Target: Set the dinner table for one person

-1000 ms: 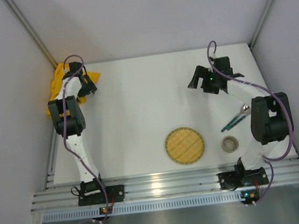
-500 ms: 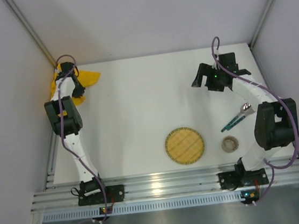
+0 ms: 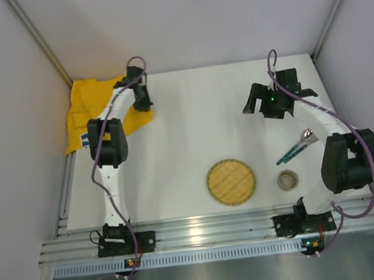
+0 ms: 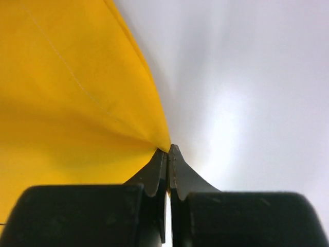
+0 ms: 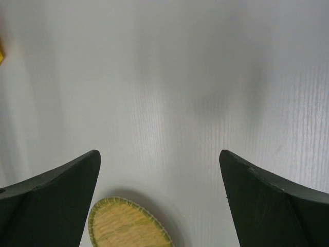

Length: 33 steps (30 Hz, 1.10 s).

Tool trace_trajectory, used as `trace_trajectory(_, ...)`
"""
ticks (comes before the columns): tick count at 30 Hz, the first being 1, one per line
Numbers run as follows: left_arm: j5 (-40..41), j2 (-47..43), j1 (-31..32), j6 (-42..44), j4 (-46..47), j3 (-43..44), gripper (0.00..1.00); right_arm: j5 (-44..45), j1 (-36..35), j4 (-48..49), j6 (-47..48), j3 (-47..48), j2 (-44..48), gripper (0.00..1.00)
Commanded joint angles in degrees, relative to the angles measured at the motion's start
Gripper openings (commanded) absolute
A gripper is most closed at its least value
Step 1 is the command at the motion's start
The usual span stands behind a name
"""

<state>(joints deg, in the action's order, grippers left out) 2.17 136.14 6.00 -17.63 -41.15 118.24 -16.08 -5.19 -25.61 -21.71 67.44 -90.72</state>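
Note:
The white dinner table (image 3: 192,129) carries a yellow cloth (image 3: 93,113) at its far left corner, being pulled open. My left gripper (image 3: 143,103) sits at the cloth's right edge. In the left wrist view the jaws are pressed together, so the left gripper (image 4: 168,150) is shut on a corner of the yellow cloth (image 4: 72,92), which stretches away to the left. My right gripper (image 3: 265,106) hovers at the far right with its jaws wide apart. Between the fingers of the right gripper (image 5: 159,157) there is bare table (image 5: 195,77) and the edge of a mat.
A round woven mat (image 3: 231,181) lies front centre, and its edge shows in the right wrist view (image 5: 126,226). A spoon with a teal handle (image 3: 296,146) and a small round cup (image 3: 287,180) lie to the mat's right. Walls close in on three sides.
The left gripper closed on the yellow cloth in the far left corner and swung right, pulling the bunched cloth open. The right arm shifted slightly back and right, still open.

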Motion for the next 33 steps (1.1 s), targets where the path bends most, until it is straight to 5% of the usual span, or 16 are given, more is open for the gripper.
trace_trajectory(1, -5.7, -4.7, 13.2, -3.4, -1.0, 4.2, 0.01, 1.7, 0.4, -1.6, 0.9, -1.0, 6.2, 1.00)
trace_trajectory(2, -10.1, -5.3, 14.8, -5.0, 0.5, 3.7, 0.17, 2.3, 0.4, -2.2, 1.0, -1.4, 7.2, 1.00)
trace_trajectory(3, -11.7, -5.7, 17.8, -9.1, 3.4, 3.2, 0.97, 2.5, 0.4, -2.6, 1.1, -1.6, 7.7, 1.00)
trace_trajectory(10, -16.3, -10.6, 26.3, -13.6, 6.8, 1.7, 0.99, 2.5, 0.4, -4.7, 1.9, -3.1, 12.3, 1.00)
trace_trajectory(18, -0.3, -28.9, 22.1, -10.9, 5.7, -12.7, 0.98, -7.9, -2.5, -0.2, -1.2, -1.4, 10.2, 1.00)
trace_trajectory(26, 7.7, -46.7, 16.9, -10.7, 3.4, -33.0, 0.99, -11.3, -12.3, 1.5, -3.9, 14.9, -11.7, 1.00)
trace_trajectory(33, 11.3, -63.4, 15.9, -13.7, -1.5, -45.0, 0.98, -10.4, -14.1, -0.8, -7.7, 26.2, -29.5, 0.95)
